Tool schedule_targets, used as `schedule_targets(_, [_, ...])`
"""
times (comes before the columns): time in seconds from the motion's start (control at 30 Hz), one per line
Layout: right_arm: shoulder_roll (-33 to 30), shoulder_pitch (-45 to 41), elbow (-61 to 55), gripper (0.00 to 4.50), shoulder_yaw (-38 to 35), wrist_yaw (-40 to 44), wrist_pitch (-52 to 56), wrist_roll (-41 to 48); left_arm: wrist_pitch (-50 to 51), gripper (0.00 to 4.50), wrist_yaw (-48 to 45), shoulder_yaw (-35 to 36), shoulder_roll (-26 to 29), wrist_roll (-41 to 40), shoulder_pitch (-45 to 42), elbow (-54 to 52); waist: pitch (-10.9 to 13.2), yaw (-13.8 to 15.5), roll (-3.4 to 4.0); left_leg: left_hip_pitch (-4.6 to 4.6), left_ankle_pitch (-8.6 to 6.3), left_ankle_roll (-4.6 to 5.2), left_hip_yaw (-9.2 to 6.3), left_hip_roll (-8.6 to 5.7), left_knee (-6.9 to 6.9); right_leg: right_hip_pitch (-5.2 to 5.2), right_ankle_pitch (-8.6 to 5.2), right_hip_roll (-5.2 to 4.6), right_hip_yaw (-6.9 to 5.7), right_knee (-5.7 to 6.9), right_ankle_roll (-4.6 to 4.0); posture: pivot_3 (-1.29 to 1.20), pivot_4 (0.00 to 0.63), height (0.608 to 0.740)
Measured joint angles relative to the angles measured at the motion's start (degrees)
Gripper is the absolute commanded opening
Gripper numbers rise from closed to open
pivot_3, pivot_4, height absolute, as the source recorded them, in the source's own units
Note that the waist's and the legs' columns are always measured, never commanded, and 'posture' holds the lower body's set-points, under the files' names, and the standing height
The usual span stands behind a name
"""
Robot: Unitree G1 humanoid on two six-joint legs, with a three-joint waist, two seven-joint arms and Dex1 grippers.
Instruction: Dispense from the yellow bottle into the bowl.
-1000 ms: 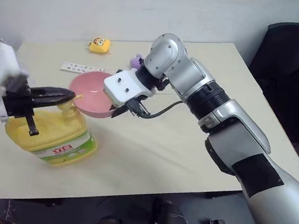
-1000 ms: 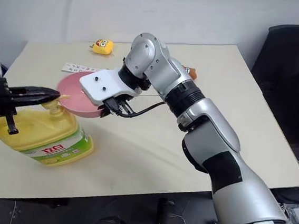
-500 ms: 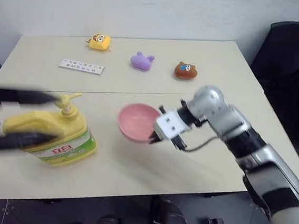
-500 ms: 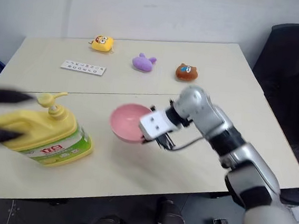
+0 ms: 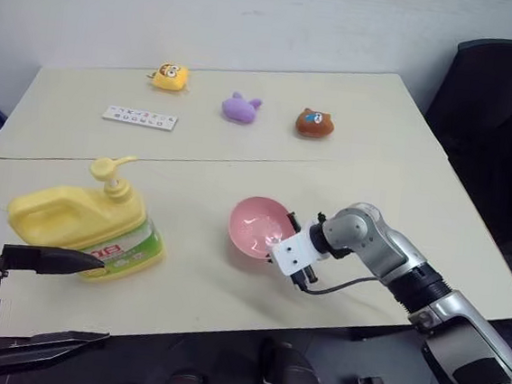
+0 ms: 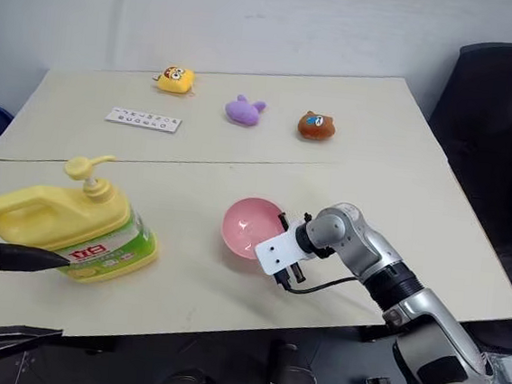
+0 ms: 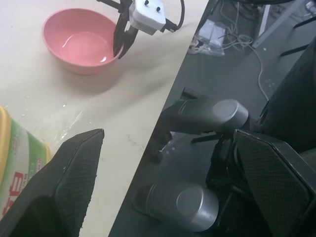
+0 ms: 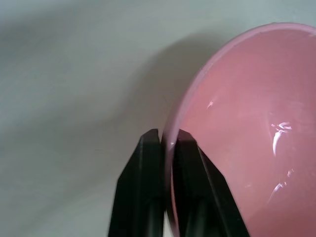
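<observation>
The right gripper [image 8: 167, 140] has its two black fingers pinched on the rim of the small round pink plastic bowl [image 6: 249, 225], one finger outside the wall and one just inside, with the thin rim between them; the right wrist view makes this plain, while the head views show the white wrist block sitting at the bowl's edge nearest the robot's right. The bowl rests on the pale beige table [image 5: 355, 102], and the left wrist view adds a glossy sheen in its bottom and the right gripper's fingers reaching down over its rim. The left gripper [image 5: 73, 301] is spread wide, its two long black fingers well apart and holding nothing, one lying just in front of the large squat yellow plastic jug with a pump top and a green-and-white label [image 5: 85, 225], the other lower, off the table's near edge. The jug stands upright on the table, apart from the bowl, on the side of the bowl away from the right gripper. Beyond both grippers, along the far part of the table, lie a small yellow plush toy [image 5: 170, 76], a purple plush [image 5: 240, 108], a brown plush [image 5: 313, 122] and a white printed card strip [image 5: 140, 117]
</observation>
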Motion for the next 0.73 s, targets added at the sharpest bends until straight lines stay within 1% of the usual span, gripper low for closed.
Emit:
schedule_targets(0.1, [0.2, 0.0, -0.6, 2.06, -0.8, 1.8, 2.1, 1.8, -2.2, 4.50, 0.2, -0.8, -0.4, 0.6, 0.5, -0.3, 0.0, 0.0, 0.00, 0.01, 0.00, 0.02, -0.01, 0.00, -0.05, 0.00, 0.00, 0.02, 0.02, -0.03, 0.00, 0.00, 0.150, 0.740])
schedule_targets(0.17, [-0.1, 0.0, -1.8, 2.75, -2.9, 4.0, 5.0, 4.8, -3.4, 4.50, 0.2, -1.6, -0.6, 1.4, 1.2, -0.1, 0.0, 0.0, 0.00, 0.03, -0.01, 0.05, -0.01, 0.00, -0.08, 0.00, 0.00, 0.03, 0.02, -0.04, 0.01, 0.00, 0.150, 0.740])
schedule_targets(0.23, [-1.8, 0.0, -5.1, 3.47, -6.2, 9.0, 10.9, 11.6, -4.7, 4.50, -0.4, -1.7, -0.9, 2.7, 2.8, 0.6, 0.0, 0.1, 0.00, 0.05, -0.02, 0.09, -0.01, 0.01, -0.09, -0.01, 0.01, 0.06, 0.00, -0.08, 0.01, 0.00, 0.150, 0.740])
schedule_targets(0.33, [-7.9, -1.1, -11.1, 4.41, -14.3, 17.7, 24.5, 25.8, -6.3, 4.50, -2.4, -0.4, -2.0, 6.1, 6.3, 4.0, 0.0, 0.8, 0.02, 0.09, -0.07, 0.19, -0.01, 0.04, -0.11, -0.09, 0.02, 0.12, -0.04, -0.19, 0.03, 0.00, 0.150, 0.740])
schedule_targets(0.4, [-12.3, -4.4, -12.0, 4.46, -19.4, 19.0, 32.8, 32.2, -6.9, 4.50, -4.1, 2.1, -2.2, 7.9, 7.8, 6.6, 0.0, 1.0, 0.01, 0.09, -0.13, 0.28, 0.04, 0.04, -0.11, -0.09, 0.02, 0.18, 0.02, -0.23, 0.03, 0.00, 0.150, 0.740])
schedule_targets(0.47, [-18.1, -7.3, -10.8, 4.46, -22.1, 19.2, 38.2, 36.5, -6.8, 4.50, -6.2, 6.9, -2.1, 9.0, 9.8, 9.9, 0.0, 1.2, 0.00, 0.11, -0.19, 0.38, 0.03, 0.04, -0.21, -0.09, 0.01, 0.26, 0.02, -0.34, 0.02, 0.00, 0.150, 0.740])
schedule_targets(0.57, [-27.3, -9.9, -3.7, 4.46, -22.3, 19.3, 42.9, 41.9, -6.4, 4.50, -9.9, 15.5, -1.4, 11.1, 13.5, 16.3, 0.0, 1.4, -0.03, 0.14, -0.39, 0.67, 0.07, 0.02, -0.28, -0.10, -0.01, 0.50, 0.00, -0.59, 0.00, 0.00, 0.150, 0.740])
schedule_targets(0.63, [-31.9, -10.0, 0.4, 4.46, -21.0, 19.4, 44.3, 45.7, -6.9, 4.50, -12.1, 19.5, -1.4, 13.4, 16.8, 19.4, 0.1, 1.4, -0.05, 0.10, -0.45, 0.67, 0.05, 0.02, -0.28, -0.14, -0.01, 0.63, 0.04, -0.64, 0.01, 0.00, 0.150, 0.740])
schedule_targets(0.73, [-34.5, -9.9, 2.5, 4.46, -18.9, 19.4, 44.4, 49.0, -8.3, 4.50, -14.2, 21.7, -1.1, 15.3, 18.7, 20.6, 0.1, 1.2, -0.05, 0.09, -0.53, 0.49, 0.07, -0.01, -0.26, -0.10, -0.01, 0.83, 0.28, -0.67, 0.03, 0.00, 0.150, 0.740])
